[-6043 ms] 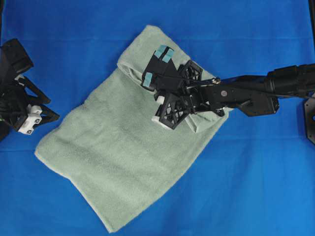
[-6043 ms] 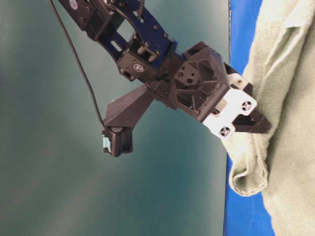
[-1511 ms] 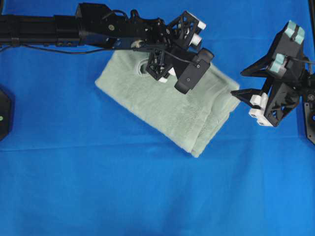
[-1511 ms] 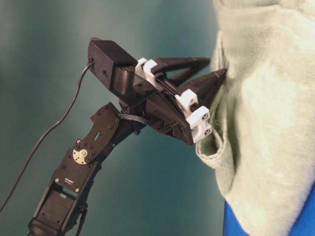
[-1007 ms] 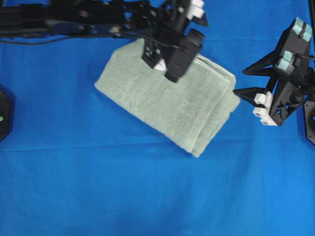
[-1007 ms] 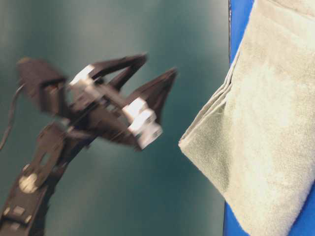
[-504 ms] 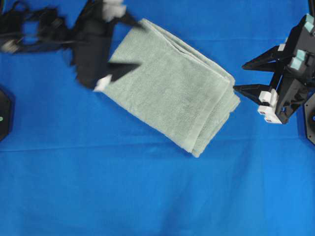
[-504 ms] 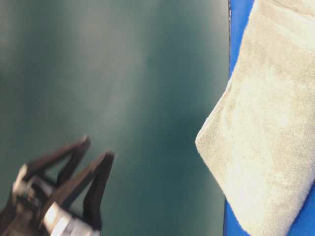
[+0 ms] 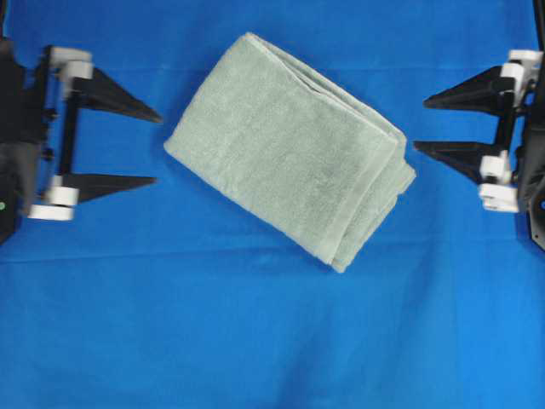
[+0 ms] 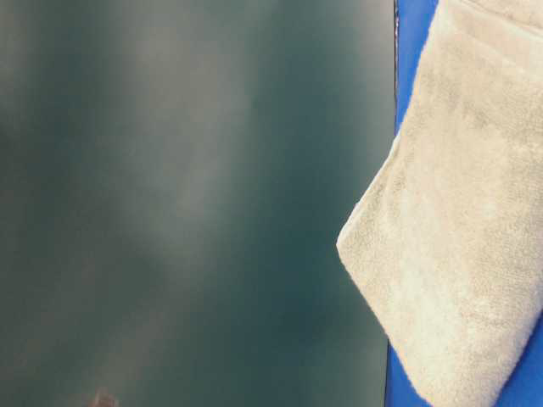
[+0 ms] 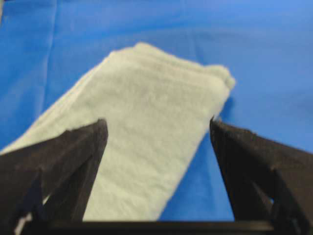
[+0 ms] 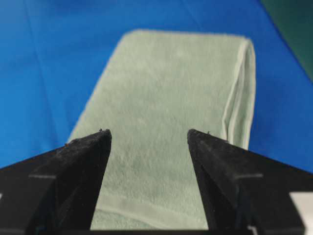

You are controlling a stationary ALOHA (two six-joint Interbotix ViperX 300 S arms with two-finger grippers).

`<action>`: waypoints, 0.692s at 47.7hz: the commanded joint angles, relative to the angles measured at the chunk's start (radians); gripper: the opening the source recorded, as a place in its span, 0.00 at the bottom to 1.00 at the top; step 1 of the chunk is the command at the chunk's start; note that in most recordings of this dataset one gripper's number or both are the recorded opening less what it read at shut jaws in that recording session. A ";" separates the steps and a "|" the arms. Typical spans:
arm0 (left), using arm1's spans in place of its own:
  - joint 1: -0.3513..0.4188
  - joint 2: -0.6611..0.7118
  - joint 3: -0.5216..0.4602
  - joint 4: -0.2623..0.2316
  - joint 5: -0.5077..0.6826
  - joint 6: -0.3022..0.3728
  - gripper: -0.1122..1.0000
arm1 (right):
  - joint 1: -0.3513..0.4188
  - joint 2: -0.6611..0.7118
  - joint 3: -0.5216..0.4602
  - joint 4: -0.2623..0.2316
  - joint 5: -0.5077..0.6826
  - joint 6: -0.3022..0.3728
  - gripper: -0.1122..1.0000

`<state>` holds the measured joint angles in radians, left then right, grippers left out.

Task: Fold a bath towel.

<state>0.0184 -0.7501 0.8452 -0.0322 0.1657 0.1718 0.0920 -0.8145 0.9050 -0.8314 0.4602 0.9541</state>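
The bath towel (image 9: pixel 285 145) lies folded into a compact slanted rectangle on the blue cloth, its layered edges at the lower right. It also shows in the table-level view (image 10: pixel 458 237), the left wrist view (image 11: pixel 142 127) and the right wrist view (image 12: pixel 171 107). My left gripper (image 9: pixel 156 146) is open and empty at the left edge, apart from the towel. My right gripper (image 9: pixel 420 125) is open and empty at the right edge, its tips just off the towel's right corner. Both also show open in their wrist views, the left (image 11: pixel 156 125) and the right (image 12: pixel 149 134).
The blue cloth (image 9: pixel 272 341) covers the whole table. A dark teal backdrop (image 10: pixel 187 203) fills the left of the table-level view. A black arm base (image 9: pixel 536 213) sits at the right edge.
My left arm has swung off the towel's upper left back to the left edge and out of the table-level view. My right gripper has levelled and drawn back slightly. The towel lies still.
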 commanded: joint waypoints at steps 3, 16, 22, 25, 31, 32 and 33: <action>-0.003 -0.104 0.052 0.000 -0.012 -0.035 0.83 | 0.003 -0.051 0.018 -0.017 -0.035 0.000 0.68; -0.003 -0.302 0.222 -0.002 -0.020 -0.083 0.83 | -0.008 -0.152 0.117 -0.017 -0.083 0.005 0.68; -0.003 -0.351 0.276 0.000 -0.048 -0.109 0.83 | -0.025 -0.189 0.160 -0.017 -0.107 0.021 0.68; -0.003 -0.365 0.295 0.000 -0.051 -0.120 0.83 | -0.032 -0.196 0.172 -0.017 -0.112 0.028 0.68; -0.003 -0.371 0.308 0.000 -0.052 -0.123 0.83 | -0.049 -0.198 0.190 -0.017 -0.120 0.037 0.68; -0.003 -0.371 0.308 0.000 -0.051 -0.123 0.83 | -0.051 -0.198 0.190 -0.017 -0.123 0.038 0.68; -0.003 -0.371 0.307 0.000 -0.051 -0.123 0.83 | -0.052 -0.198 0.189 -0.017 -0.126 0.038 0.68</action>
<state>0.0169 -1.1259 1.1628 -0.0307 0.1243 0.0491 0.0491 -1.0155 1.1060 -0.8452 0.3467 0.9910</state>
